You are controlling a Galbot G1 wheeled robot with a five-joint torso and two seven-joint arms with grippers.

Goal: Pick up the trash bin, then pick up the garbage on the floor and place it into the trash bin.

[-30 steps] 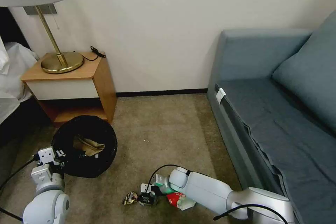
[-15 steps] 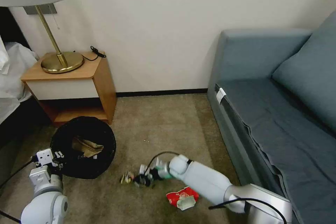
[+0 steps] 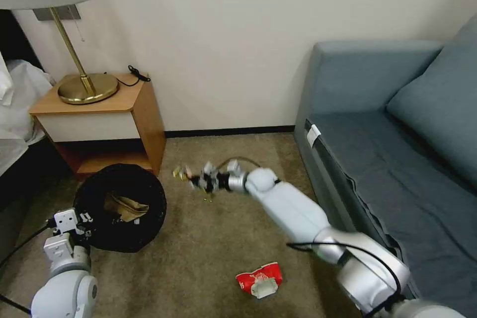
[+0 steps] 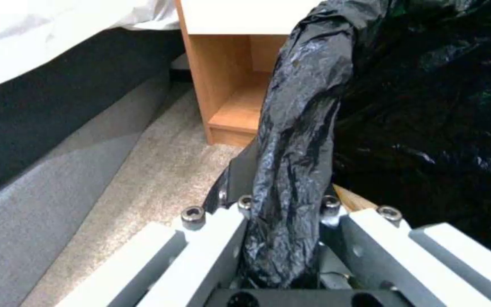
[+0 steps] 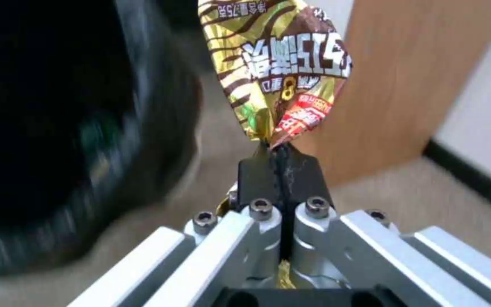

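The black trash bin [image 3: 121, 208] sits low at the left with a crumpled brown paper bag [image 3: 125, 206] inside. My left gripper [image 3: 85, 219] is shut on the bin's rim, its crinkly black liner [image 4: 294, 140] pinched between the fingers. My right gripper [image 3: 195, 180] is raised over the carpet to the right of the bin, shut on a gold-and-brown snack wrapper [image 3: 181, 174] [image 5: 277, 68]. In the right wrist view the bin [image 5: 69, 128] is a dark blur beside the wrapper. A red-and-white crushed packet [image 3: 259, 278] lies on the carpet near the bottom edge.
A wooden nightstand [image 3: 107, 119] with a brass lamp [image 3: 84, 84] stands just behind the bin. A bed [image 3: 15, 109] is at the far left. A blue-grey sofa [image 3: 397, 159] fills the right side. Open carpet [image 3: 233, 169] lies between them.
My right arm has lifted the snack wrapper off the floor and swung it up and away toward the nightstand, beside the bin. The red-and-white packet stays on the carpet. The left gripper holds still.
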